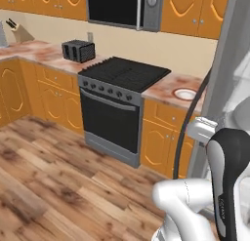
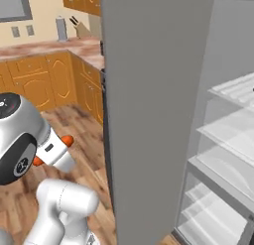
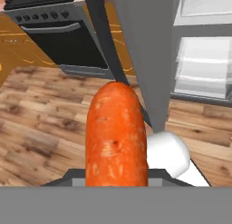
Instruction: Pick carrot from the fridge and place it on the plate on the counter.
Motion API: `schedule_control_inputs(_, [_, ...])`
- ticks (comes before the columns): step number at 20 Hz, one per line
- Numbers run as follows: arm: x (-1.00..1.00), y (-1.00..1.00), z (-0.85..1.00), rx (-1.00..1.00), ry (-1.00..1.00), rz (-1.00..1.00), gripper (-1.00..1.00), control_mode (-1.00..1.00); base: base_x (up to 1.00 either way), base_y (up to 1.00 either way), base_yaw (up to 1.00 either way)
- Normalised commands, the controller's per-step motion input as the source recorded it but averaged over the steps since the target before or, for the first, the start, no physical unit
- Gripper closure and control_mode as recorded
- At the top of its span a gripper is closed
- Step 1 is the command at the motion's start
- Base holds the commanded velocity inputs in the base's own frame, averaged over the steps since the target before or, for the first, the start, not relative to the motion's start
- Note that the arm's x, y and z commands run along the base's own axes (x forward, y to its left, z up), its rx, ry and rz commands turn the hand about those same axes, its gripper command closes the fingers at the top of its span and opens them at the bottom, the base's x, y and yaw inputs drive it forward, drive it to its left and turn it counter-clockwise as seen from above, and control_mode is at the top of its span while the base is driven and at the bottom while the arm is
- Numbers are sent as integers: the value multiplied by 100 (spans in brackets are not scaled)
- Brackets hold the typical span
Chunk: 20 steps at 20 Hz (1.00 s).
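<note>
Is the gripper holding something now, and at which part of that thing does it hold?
Yes. The gripper holds the bright orange tapered carrot around its middle; the rounded end points away, free.

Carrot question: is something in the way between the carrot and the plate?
Yes. The tool holds the carrot out over the wooden floor, and the fridge's open grey door stands between it and the plate on the counter beside the stove. The arm would probably have to swing around the door.
</note>
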Motion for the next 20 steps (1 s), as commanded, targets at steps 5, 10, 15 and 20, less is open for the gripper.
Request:
schedule_control_inputs(5, [0, 0, 0, 0, 0, 0, 100, 100, 0, 6, 38])
schedule_control_inputs(10, [0, 0, 0, 0, 0, 0, 100, 100, 0, 9, 33])
schedule_control_inputs(15, [0, 0, 0, 0, 0, 0, 100, 100, 0, 13, 31])
schedule_control_inputs(20, [0, 0, 0, 0, 0, 0, 100, 100, 6, 13, 29])
